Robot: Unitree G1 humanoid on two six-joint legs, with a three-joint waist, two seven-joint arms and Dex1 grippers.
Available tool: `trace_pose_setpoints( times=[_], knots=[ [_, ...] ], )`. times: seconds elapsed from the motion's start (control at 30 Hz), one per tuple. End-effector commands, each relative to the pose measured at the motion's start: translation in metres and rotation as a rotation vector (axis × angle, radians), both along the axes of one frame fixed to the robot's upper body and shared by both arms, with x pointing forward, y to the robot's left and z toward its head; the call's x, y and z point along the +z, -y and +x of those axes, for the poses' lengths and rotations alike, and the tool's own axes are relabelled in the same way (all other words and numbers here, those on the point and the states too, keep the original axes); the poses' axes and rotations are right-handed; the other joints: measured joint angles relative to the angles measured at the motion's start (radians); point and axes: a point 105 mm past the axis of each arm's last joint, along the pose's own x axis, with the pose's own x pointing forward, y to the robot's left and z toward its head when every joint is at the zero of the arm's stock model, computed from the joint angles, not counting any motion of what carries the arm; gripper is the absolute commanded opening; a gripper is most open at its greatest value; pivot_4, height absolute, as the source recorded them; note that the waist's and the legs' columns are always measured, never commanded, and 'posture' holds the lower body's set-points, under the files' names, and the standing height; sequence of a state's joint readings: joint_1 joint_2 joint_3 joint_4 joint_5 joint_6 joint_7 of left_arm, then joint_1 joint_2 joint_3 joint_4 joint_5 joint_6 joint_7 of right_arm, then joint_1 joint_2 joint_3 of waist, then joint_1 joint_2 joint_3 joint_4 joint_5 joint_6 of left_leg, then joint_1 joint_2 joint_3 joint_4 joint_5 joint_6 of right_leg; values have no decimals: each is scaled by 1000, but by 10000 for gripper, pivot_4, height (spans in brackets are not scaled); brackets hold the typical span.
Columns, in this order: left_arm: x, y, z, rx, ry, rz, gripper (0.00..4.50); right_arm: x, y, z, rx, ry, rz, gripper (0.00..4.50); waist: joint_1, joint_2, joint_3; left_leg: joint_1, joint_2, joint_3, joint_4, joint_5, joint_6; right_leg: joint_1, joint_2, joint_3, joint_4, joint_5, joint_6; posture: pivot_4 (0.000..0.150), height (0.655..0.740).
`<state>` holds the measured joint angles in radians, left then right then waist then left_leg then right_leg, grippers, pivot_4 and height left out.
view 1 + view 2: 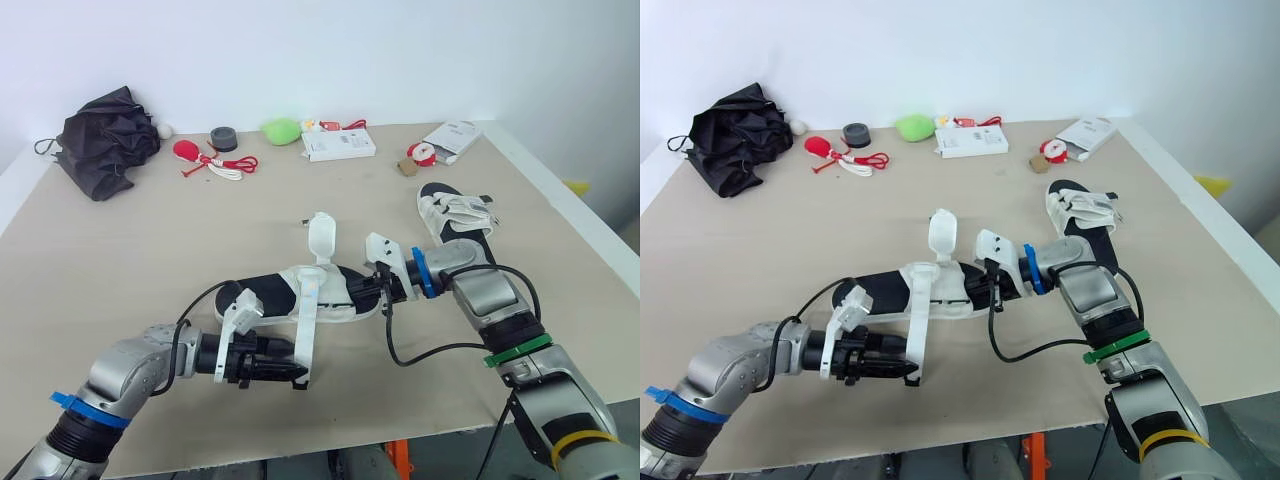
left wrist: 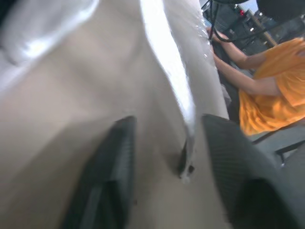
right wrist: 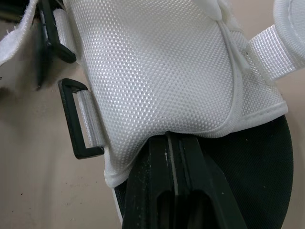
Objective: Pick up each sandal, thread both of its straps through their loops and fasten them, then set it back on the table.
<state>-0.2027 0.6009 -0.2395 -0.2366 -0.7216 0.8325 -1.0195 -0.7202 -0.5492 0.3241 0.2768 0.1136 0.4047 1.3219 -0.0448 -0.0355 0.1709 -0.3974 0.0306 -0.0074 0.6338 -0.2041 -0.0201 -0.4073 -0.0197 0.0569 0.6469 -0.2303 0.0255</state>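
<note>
so the right fingers point(image 3: 162, 191) are pinched tight on the white edge of the sandal point(image 1: 270, 290) lying on the desk point(image 1: 150, 250) between both arms, I'd guess to steady it while the left fingers point(image 2: 114, 181), spread around the loose strap point(image 1: 305, 335) tip, get ready to grab it

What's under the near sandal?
Tan table shows around the near sandal, which hides whatever lies directly beneath. Whether it rests flat or the right gripper lifts one end is unclear.
</note>
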Motion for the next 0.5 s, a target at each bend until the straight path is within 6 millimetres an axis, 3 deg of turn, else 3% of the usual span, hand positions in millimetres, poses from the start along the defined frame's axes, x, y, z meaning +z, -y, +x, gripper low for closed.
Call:
trace_pose_setpoints(
  times=[0.03, 0.1, 0.27, 0.37, 0.5],
  knots=[
    [-1, 1, 1, 15, -13, 3, 4560, -28, 16, -3, -67, -81, -86, 0, 0, 0, 0, 0, 0, 0, 0, 0, 0, 0, 0, 0, 0, 0, 0, 1500, 7400],
    [-1, 2, 2, 16, -18, 2, 1142, -28, 17, -3, -68, -82, -87, 0, 0, 0, 0, 0, 0, 0, 0, 0, 0, 0, 0, 0, 0, 0, 0, 1500, 7400],
    [2, 3, 6, 41, -42, -23, 1142, -27, 18, -3, -71, -83, -89, 0, 0, 0, 0, 0, -1, 0, 0, 0, 0, 0, -1, 0, 0, 0, 0, 1500, 7400],
    [36, 3, 17, 49, -120, -189, 1142, -26, 18, -3, -71, -83, -89, 0, 1, 0, 0, 0, -1, 0, 0, 0, 0, 0, -1, 0, 0, 0, 1, 1500, 7400],
    [76, 4, 53, 114, -195, -344, 1142, -25, 19, 0, -76, -75, -89, 0, 4, 0, 1, -1, -2, -1, 1, 0, 0, 0, -1, -1, 0, 0, 1, 1500, 7400]
  ],
)
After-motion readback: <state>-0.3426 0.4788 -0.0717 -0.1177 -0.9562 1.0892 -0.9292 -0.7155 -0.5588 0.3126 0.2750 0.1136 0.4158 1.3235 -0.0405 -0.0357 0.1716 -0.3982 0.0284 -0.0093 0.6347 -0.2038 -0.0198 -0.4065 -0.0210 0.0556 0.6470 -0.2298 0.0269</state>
